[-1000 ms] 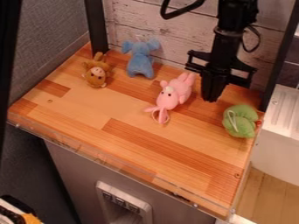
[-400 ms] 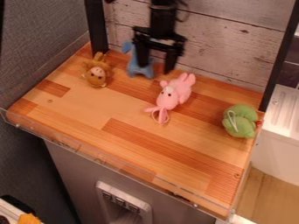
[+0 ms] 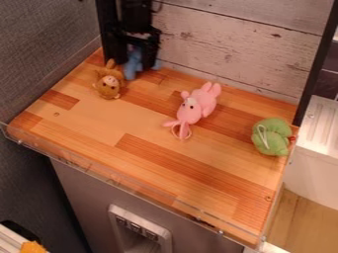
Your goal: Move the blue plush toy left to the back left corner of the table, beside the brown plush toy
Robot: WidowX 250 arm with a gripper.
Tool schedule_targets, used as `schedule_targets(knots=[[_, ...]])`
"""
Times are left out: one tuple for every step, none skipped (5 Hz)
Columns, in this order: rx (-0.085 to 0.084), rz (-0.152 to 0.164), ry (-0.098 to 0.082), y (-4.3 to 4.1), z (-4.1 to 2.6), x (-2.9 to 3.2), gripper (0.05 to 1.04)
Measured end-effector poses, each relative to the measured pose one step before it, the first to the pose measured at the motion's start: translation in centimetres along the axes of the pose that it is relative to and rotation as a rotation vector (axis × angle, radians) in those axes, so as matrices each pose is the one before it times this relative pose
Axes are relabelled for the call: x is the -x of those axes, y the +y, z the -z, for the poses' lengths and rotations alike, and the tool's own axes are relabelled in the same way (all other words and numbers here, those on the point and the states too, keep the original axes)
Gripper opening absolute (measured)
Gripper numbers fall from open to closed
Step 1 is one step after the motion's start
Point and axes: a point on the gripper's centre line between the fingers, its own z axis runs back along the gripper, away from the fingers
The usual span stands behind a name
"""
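Since the blue plush toy (image 3: 133, 68) appears between the spread jaws of the gripper (image 3: 134, 64), centring them on its soft body before an even squeeze should work best. Keep clear of the brown plush (image 3: 109, 86), near the jaws' camera side.

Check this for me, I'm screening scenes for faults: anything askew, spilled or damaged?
Nothing looks spilled or damaged. The green plush toy sits right by the wooden top's right edge, perhaps too close. The pink plush toy lies sprawled. The end effector partly hides the blue one, so I can't fully judge it.
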Motion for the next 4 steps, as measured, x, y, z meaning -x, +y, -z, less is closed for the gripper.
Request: schedule_targets(knots=[[0.0083,-0.0077,0.0119,1.421,-0.178,0.099,1.0],[0.0022,0.0004,0.0092,0.602,0.059,0.205,1.0],[-0.0024,0.0094,-0.0023,0.097,0.077,-0.004,0.999],[-0.0038,0.0001,0.0065,0.127,1.676,-0.119,0.999]])
